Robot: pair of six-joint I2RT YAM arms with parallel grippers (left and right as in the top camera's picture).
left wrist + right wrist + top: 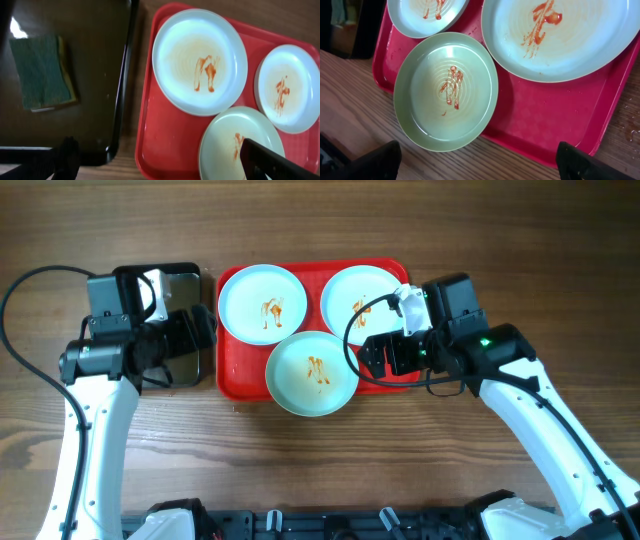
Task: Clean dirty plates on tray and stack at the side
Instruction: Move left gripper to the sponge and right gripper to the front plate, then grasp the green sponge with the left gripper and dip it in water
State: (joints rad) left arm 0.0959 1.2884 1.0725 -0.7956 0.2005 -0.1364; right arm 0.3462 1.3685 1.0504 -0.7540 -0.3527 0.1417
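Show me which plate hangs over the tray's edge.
The front-centre plate: it overhangs the tray's near rim. The rear left plate and the rear right plate sit inside the rim.

Text check | all three views | I read no text, label, brand, number or sign anywhere | plates [262, 304]: plain, only sauce smears | tray [240, 370]: plain red | black pan [95, 75]: unmarked | sponge [42, 72]: no print I can make out
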